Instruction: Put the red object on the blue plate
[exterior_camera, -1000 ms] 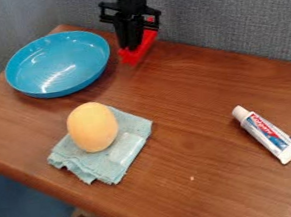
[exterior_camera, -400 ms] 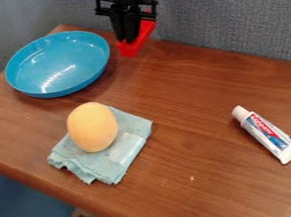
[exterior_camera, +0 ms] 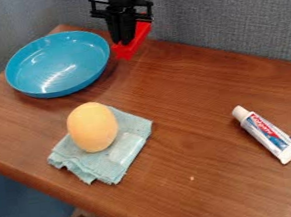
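Gripper (exterior_camera: 127, 34), clamped on red object (exterior_camera: 129, 48), now sits a bit further left in frame and slightly higher vs a sec ago; red object comes along w/ it, closer to blue plate (exterior_camera: 56, 65) rim, its base looking just off the table (exterior_camera: 201, 103)

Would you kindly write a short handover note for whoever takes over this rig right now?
Gripper: pointing down, jaws shut on the red object at the table's far edge.
Blue plate: empty, just left of the gripper in the camera view.
Done: red object grasped.
Left: carry it over the plate, lower it, release.
Not involved: orange egg-shaped object on a teal cloth; toothpaste tube.
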### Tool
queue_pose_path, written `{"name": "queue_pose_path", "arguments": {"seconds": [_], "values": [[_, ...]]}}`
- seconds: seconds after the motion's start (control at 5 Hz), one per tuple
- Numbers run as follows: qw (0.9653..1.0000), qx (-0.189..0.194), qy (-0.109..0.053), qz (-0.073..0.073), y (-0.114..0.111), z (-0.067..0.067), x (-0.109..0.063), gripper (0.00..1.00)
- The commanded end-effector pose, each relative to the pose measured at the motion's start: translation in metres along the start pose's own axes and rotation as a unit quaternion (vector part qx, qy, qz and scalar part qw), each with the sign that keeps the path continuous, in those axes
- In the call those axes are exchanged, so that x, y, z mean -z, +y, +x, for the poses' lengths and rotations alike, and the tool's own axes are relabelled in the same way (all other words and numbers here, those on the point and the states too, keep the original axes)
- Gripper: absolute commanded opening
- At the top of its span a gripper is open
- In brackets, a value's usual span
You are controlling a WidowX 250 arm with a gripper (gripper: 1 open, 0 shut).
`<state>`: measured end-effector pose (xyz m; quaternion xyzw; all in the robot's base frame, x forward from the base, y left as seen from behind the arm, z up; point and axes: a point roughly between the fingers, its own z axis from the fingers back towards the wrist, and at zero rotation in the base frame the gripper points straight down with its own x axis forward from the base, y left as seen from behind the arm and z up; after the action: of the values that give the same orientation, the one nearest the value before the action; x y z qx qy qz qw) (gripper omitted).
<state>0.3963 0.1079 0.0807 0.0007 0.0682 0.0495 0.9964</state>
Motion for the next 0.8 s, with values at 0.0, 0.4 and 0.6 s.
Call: {"name": "queue_pose_path", "arguments": {"seconds": [0.0, 0.4, 0.6], "values": [[0.9977, -0.022, -0.064, 0.007, 0.014, -0.011, -0.056, 0.0], [0.9959, -0.065, -0.062, 0.01, 0.049, -0.035, -0.061, 0.0], [0.9948, -0.084, -0.056, 0.014, 0.066, -0.047, -0.058, 0.0]]}}
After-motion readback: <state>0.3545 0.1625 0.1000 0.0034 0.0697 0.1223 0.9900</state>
